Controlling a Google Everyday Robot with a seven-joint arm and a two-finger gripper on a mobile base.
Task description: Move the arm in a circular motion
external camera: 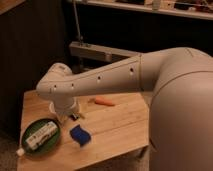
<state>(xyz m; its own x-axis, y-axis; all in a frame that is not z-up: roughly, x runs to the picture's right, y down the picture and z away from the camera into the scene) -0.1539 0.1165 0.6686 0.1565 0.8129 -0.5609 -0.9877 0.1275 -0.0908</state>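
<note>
The thick cream-white arm point(125, 75) reaches in from the right, with a row of small dark holes along its tube. Its rounded elbow point(56, 82) hangs over the left part of the wooden table point(120, 130). The short flared tip point(64, 107) points down at the table. The gripper point(71, 116) shows as the pale part at the tip, just behind the green bowl point(31, 149) and left of the blue sponge point(80, 134).
The green bowl holds a white bottle point(41, 135) lying flat. An orange carrot-like piece point(105, 101) lies mid-table. A grey metal frame point(100, 51) stands behind the table, with dark walls around it. The arm's large shoulder point(185, 115) fills the right side.
</note>
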